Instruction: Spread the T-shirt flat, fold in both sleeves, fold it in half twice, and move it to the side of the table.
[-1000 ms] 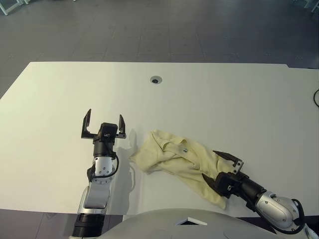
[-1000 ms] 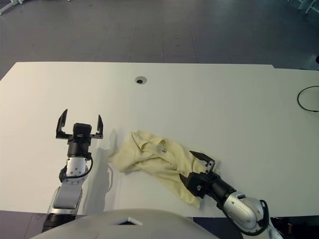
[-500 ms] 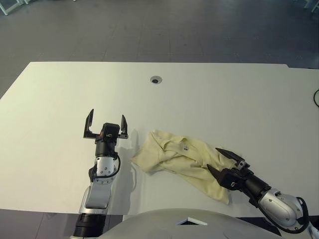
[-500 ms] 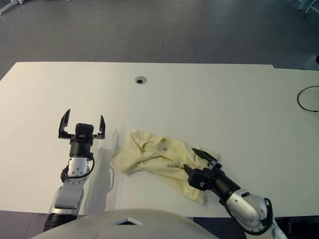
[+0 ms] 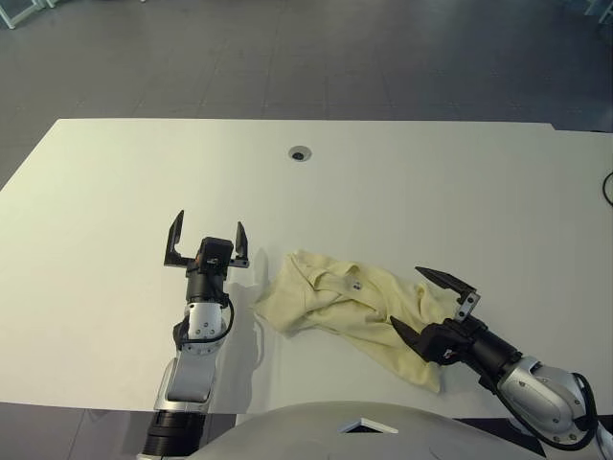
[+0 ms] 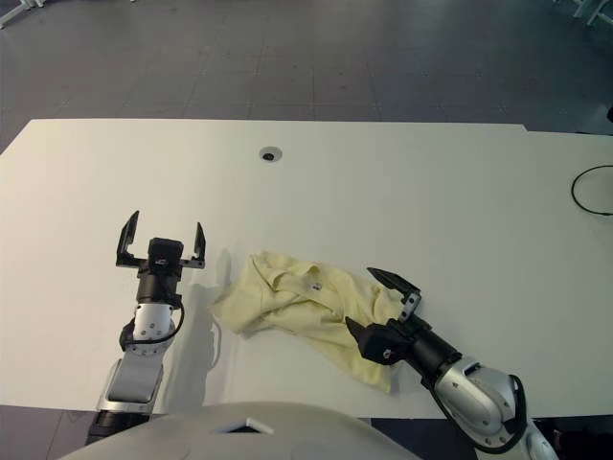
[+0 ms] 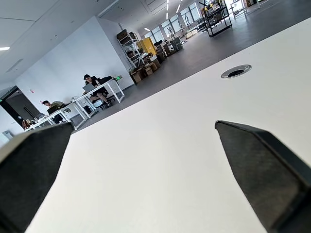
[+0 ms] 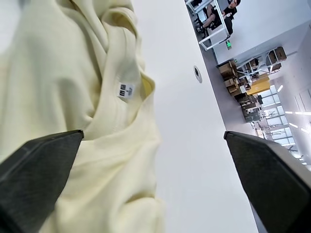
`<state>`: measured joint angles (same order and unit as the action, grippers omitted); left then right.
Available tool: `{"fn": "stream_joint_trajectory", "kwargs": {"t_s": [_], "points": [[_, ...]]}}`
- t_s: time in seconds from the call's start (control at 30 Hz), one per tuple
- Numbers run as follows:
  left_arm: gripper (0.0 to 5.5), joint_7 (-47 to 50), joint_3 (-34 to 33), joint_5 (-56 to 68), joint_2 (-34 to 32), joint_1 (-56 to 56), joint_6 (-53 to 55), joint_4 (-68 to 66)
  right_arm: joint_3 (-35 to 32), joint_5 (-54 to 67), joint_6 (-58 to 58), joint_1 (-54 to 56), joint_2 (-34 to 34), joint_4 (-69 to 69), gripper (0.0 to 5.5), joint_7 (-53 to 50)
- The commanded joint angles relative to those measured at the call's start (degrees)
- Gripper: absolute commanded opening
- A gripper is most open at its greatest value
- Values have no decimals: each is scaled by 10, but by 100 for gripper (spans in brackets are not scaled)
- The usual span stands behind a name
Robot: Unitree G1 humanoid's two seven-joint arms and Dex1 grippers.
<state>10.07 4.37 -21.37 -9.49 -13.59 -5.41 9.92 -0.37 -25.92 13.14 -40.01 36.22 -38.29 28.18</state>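
A pale yellow T-shirt (image 5: 343,305) lies crumpled on the white table (image 5: 402,192), near the front edge at the middle. Its collar and label (image 8: 125,91) face up. My right gripper (image 5: 407,299) is open wide over the shirt's right end, one finger above the cloth and one low against it; nothing is clamped. My left gripper (image 5: 209,222) stands open and empty above the table, a short way left of the shirt, fingers pointing away from me. The left wrist view has bare tabletop between its fingers (image 7: 262,160).
A round cable hole (image 5: 301,153) sits in the table toward the far side, seen too in the left wrist view (image 7: 236,72). A black cable loop (image 6: 592,189) lies at the table's right edge. Wide bare tabletop surrounds the shirt.
My right gripper has risen slightly and spread its fingers wider at the shirt's right end, and the cloth there shifted a little. My left gripper edged slightly right and away.
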Motion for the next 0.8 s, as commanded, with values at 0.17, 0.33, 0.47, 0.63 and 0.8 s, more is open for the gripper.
{"fn": "stream_joint_trajectory", "kwargs": {"t_s": [0.17,0.33,0.47,0.63,0.8], "points": [[540,-1,4,-4,6,2,-2,-2,13,-39,27,1,14,25,538,2],[540,-1,3,-3,6,2,-3,-3,8,-54,21,15,0,41,538,-11],[540,-1,4,-3,6,1,-4,-3,8,-50,18,17,-8,46,538,-19],[540,-1,4,-3,7,-3,-5,-1,4,-46,14,15,-12,49,538,-19],[540,-2,4,-3,8,-5,-5,0,-2,-45,10,16,-11,51,538,-20]]}}
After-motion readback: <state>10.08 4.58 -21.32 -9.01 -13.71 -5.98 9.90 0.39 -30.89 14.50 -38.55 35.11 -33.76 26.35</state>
